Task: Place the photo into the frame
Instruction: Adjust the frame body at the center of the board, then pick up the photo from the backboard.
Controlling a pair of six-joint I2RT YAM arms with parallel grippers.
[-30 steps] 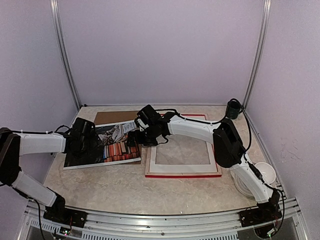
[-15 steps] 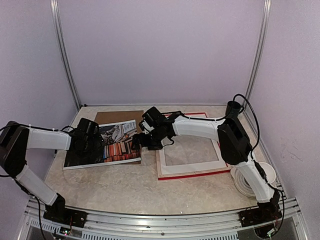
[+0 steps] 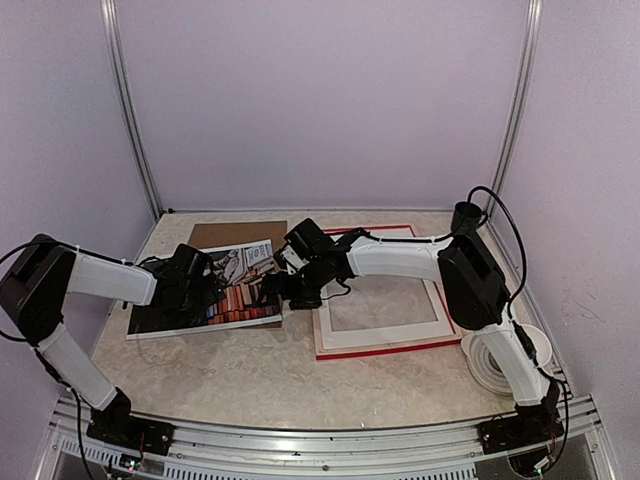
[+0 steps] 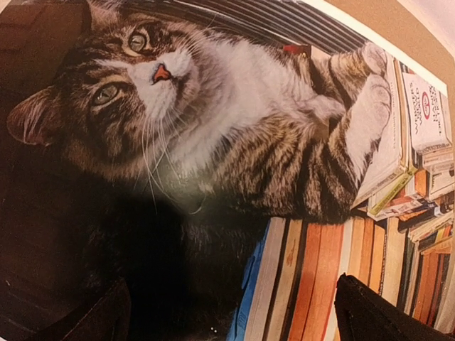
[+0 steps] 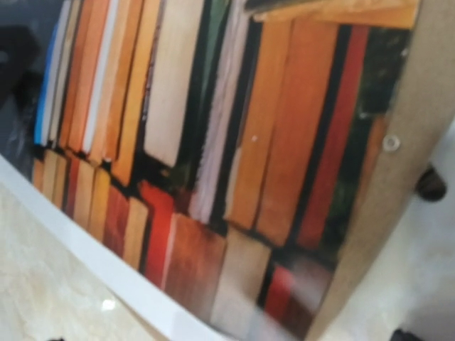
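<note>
The photo (image 3: 225,292), a tabby cat on colourful books, lies flat at the left of the table and fills the left wrist view (image 4: 213,142). My left gripper (image 3: 192,285) hovers low over its dark half, open, with its fingertips (image 4: 377,316) wide apart. My right gripper (image 3: 273,287) is at the photo's right edge, over the book spines (image 5: 213,142). Only dark tips show at the bottom corners of its wrist view, so it reads as open. The red frame (image 3: 372,351) lies right of the photo, with a white windowed mat (image 3: 375,335) on it.
A brown backing board (image 3: 235,233) lies under and behind the photo. A dark cup (image 3: 466,216) stands at the back right. A white coil and bowl (image 3: 505,362) sit at the right front. Purple walls close in the table on three sides.
The frame with its mat has slid right and turned slightly. My left gripper has moved right across the photo. My right gripper has shifted a little along the photo's right edge.
</note>
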